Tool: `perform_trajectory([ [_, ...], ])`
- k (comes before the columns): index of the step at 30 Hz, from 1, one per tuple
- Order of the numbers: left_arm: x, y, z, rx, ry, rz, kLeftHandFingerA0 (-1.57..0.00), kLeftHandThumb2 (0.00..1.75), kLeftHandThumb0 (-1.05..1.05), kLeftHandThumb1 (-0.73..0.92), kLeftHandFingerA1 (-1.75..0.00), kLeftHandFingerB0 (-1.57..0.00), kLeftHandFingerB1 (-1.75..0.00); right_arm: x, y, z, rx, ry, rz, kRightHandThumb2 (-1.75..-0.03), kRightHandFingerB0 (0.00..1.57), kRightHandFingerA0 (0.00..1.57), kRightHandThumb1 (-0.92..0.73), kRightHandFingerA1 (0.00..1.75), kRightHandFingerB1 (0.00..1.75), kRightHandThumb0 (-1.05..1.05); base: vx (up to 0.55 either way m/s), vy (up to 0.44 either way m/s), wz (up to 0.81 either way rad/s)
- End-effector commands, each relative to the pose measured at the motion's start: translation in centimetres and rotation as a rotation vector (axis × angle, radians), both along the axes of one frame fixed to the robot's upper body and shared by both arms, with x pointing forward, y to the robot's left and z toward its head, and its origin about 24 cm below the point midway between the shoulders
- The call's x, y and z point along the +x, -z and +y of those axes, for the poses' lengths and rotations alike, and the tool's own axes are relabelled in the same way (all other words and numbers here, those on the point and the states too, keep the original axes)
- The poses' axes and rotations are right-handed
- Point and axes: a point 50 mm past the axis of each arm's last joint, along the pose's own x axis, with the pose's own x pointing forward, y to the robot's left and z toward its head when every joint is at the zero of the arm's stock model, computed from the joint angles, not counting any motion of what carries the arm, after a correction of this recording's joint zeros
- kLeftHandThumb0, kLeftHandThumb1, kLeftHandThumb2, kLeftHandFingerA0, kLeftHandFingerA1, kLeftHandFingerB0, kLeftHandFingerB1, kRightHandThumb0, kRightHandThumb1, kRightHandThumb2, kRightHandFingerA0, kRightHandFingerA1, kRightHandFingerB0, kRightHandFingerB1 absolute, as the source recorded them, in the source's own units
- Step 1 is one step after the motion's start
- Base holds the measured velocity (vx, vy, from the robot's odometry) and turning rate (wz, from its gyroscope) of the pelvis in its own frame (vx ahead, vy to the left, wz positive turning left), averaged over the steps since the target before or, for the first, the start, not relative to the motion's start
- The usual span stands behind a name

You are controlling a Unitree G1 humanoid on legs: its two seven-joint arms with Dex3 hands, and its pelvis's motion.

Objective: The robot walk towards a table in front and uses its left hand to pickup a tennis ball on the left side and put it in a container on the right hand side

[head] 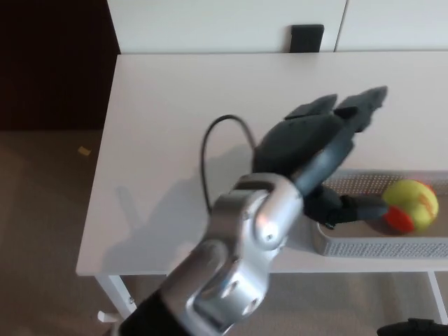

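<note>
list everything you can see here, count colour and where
table: 1, white, centre
container: 1, grey, perforated, table's right front edge
tennis ball: 1, yellow-green with an orange patch, inside the container
block: 1, black, table's far edge
scrap: 1, yellowish, on the brown floor at left
cable: 1, black, looping beside the forearm
left robot hand: 1, black, open, over the container's left end
forearm: 1, silver, from bottom left

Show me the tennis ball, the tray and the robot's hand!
tennis ball (411, 203): head view, on its yellow middle.
mesh tray (385, 246): head view, on its near wall.
left hand (308, 140): head view, on its back.
</note>
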Motion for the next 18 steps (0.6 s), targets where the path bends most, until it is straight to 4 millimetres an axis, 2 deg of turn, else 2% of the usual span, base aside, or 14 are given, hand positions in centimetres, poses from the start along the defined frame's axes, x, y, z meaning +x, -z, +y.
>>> perform_trajectory([
  [1, -6.4, -3.7, 6.8, -0.219, 0.135, -0.058, -0.1, 0.76, -0.89, 0.49, -0.29, -0.1, -0.23, -0.7, 0.0, -0.5, -0.009, -0.009, 0.01, -0.59, 0.66, 0.83, -0.6, 0.45, 0.42, -0.53, 0.0, 0.0, 0.0],
  [2, -10.9, -3.1, 11.1, -0.308, 0.213, 0.026, -0.07, 0.84, -0.79, 0.47, -0.32, -0.11, -0.37, -0.9, 0.0, -0.7, -0.016, -0.016, 0.026, -0.59, 0.66, 0.85, -0.59, 0.47, 0.42, -0.55, 0.0, 0.0, 0.0],
  [3, -12.4, -3.3, 12.0, -0.321, 0.242, 0.038, -0.07, 0.84, -0.79, 0.47, -0.32, -0.11, -0.37, -0.9, 0.0, -0.7, -0.017, -0.018, 0.03, -0.59, 0.66, 0.85, -0.59, 0.47, 0.42, -0.55, 0.0, 0.0, 0.0],
  [5, -13.2, -3.5, 12.5, -0.325, 0.261, 0.046, -0.07, 0.84, -0.79, 0.47, -0.32, -0.11, -0.37, -0.9, 0.0, -0.7, -0.018, -0.019, 0.033, -0.59, 0.66, 0.85, -0.59, 0.47, 0.42, -0.55, 0.0, 0.0, 0.0],
  [7, -14.9, -2.9, 13.8, -0.392, 0.305, 0.133, -0.05, 0.81, -0.78, 0.46, -0.28, -0.13, -0.38, -1.1, 0.1, -0.8, -0.022, -0.019, 0.038, -0.59, 0.65, 0.83, -0.59, 0.46, 0.42, -0.54, 0.0, 0.0, 0.0],
  [8, -16.7, -2.4, 15.5, -0.473, 0.318, 0.248, -0.09, 0.78, -0.75, 0.43, -0.38, -0.19, -0.39, -1.2, 0.3, -0.9, -0.027, -0.015, 0.051, -0.58, 0.64, 0.81, -0.58, 0.45, 0.41, -0.53, 0.0, 0.0, 0.0],
  [10, -17.5, -2.3, 16.2, -0.505, 0.322, 0.29, -0.09, 0.78, -0.75, 0.43, -0.38, -0.19, -0.39, -1.2, 0.3, -0.9, -0.029, -0.013, 0.056, -0.58, 0.64, 0.81, -0.58, 0.45, 0.41, -0.53, 0.0, 0.0, 0.0],
  [11, -18.7, -0.6, 18.2, -0.567, 0.317, 0.438, -0.17, 0.79, -0.78, 0.44, -0.38, -0.22, -0.39, -1.2, 0.5, -0.9, -0.036, -0.011, 0.062, -0.58, 0.65, 0.83, -0.57, 0.46, 0.42, -0.52, 0.0, 0.0, 0.0],
  [12, -21.2, 0.8, 21.0, -0.663, 0.302, 0.572, -0.17, 0.79, -0.78, 0.44, -0.38, -0.22, -0.39, -1.2, 0.6, -0.9, -0.043, -0.009, 0.069, -0.58, 0.65, 0.83, -0.57, 0.46, 0.42, -0.52, 0.0, 0.0, 0.0],
  [13, -22.4, 1.3, 22.3, -0.681, 0.292, 0.611, -0.24, 0.59, -0.81, 0.58, -0.29, -0.29, -0.3, -1.2, 0.7, -0.9, -0.05, -0.009, 0.075, -0.58, 0.64, 0.83, -0.58, 0.45, 0.41, -0.51, 0.0, 0.0, 0.0],
  [14, -23.1, 1.6, 23.2, -0.678, 0.284, 0.633, -0.24, 0.59, -0.81, 0.58, -0.29, -0.29, -0.3, -1.3, 0.7, -1.0, -0.056, -0.01, 0.079, -0.58, 0.64, 0.83, -0.58, 0.45, 0.41, -0.51, 0.0, 0.0, 0.0],
  [16, -23.4, 1.6, 23.4, -0.68, 0.284, 0.639, -0.24, 0.59, -0.81, 0.58, -0.29, -0.29, -0.3, -1.3, 0.8, -1.0, -0.057, -0.011, 0.08, -0.58, 0.64, 0.83, -0.58, 0.45, 0.41, -0.51, 0.0, 0.0, 0.0],
  [18, -26.0, 3.7, 26.6, -0.645, 0.156, 0.829, -0.3, 0.57, -0.74, 0.52, -0.32, -0.36, -0.32, -1.7, 0.8, -1.5, -0.072, 0.008, 0.09, -0.59, 0.64, 0.82, -0.59, 0.45, 0.41, -0.52, 0.0, 0.0, 0.0],
])
